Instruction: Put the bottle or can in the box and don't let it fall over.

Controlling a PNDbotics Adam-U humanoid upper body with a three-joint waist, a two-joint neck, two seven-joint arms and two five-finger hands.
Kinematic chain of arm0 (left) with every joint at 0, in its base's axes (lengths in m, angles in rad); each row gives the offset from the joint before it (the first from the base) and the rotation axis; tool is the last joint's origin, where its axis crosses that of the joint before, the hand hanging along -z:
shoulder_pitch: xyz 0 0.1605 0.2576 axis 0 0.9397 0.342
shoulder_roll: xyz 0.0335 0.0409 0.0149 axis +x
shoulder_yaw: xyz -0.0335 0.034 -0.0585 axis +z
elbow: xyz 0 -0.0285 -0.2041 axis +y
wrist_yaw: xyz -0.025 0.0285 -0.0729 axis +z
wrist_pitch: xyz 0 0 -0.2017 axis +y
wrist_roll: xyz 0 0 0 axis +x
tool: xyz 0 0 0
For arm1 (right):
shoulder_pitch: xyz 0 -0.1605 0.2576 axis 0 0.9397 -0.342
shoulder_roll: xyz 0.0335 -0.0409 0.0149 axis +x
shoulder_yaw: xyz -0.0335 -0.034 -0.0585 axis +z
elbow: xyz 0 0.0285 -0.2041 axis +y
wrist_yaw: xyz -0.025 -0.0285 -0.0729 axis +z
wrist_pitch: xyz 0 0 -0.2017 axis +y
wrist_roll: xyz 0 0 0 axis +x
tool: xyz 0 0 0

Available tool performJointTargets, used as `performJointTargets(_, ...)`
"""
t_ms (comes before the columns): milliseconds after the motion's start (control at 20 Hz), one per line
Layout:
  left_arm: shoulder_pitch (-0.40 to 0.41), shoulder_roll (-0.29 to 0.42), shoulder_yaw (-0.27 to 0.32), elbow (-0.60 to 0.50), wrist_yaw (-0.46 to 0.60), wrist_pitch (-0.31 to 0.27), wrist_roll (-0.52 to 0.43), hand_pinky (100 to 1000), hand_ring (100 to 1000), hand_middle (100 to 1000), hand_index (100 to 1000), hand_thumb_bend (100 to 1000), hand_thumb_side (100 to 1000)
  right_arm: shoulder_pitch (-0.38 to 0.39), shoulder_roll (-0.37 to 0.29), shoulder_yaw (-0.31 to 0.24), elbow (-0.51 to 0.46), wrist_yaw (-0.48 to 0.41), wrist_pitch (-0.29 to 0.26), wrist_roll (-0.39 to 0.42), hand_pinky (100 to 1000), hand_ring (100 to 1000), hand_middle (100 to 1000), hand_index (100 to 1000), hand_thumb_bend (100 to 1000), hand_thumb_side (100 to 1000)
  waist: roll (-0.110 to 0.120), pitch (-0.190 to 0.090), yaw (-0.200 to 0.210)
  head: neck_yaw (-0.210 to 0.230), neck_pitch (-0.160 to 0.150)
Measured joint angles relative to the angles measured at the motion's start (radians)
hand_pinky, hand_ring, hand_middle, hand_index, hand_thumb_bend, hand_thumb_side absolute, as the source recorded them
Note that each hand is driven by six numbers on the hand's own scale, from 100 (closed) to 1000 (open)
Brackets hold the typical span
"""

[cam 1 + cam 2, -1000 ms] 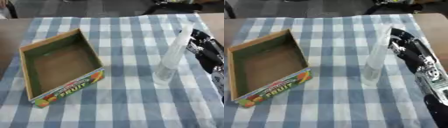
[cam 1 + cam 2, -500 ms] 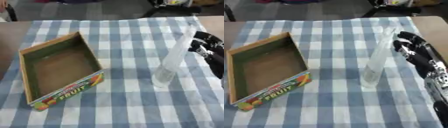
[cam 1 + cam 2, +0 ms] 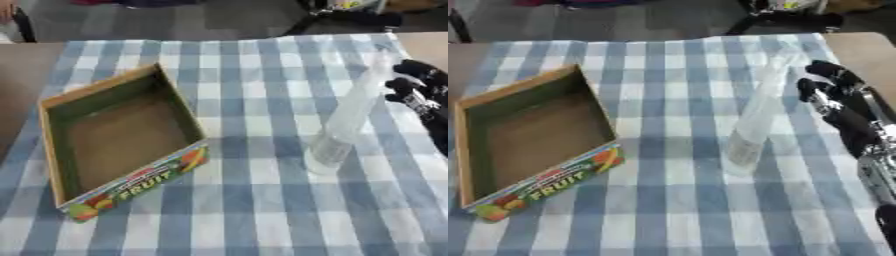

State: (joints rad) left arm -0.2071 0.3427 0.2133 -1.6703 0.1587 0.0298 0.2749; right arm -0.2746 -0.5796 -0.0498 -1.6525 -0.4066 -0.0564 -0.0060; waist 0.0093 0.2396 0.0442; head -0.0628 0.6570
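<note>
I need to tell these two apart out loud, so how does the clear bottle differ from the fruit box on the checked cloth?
The bottle is tall, slim and see-through; the box is low, wide and opaque cardboard. The bottle stands upright to the right, next to the robot's right hand; the box lies flat to the left, open side up, with nothing in it. The box carries a printed fruit label; the bottle shows a greyish one near its base. Both rest on the blue checked cloth.

right hand (image 3: 843, 102) blurred — fingers unclear
</note>
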Motion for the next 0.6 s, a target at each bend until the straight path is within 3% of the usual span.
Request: performJointTargets(600, 0.003, 0.001, 0.000, 0.000, 0.000, 0.000, 0.000, 864, 518, 699, 775, 771, 542, 0.031, -0.057, -0.011, -0.002, -0.021, -0.029, 0.065, 769, 804, 850, 862, 362, 407, -0.003, 0.000, -0.002, 0.013, 0.001)
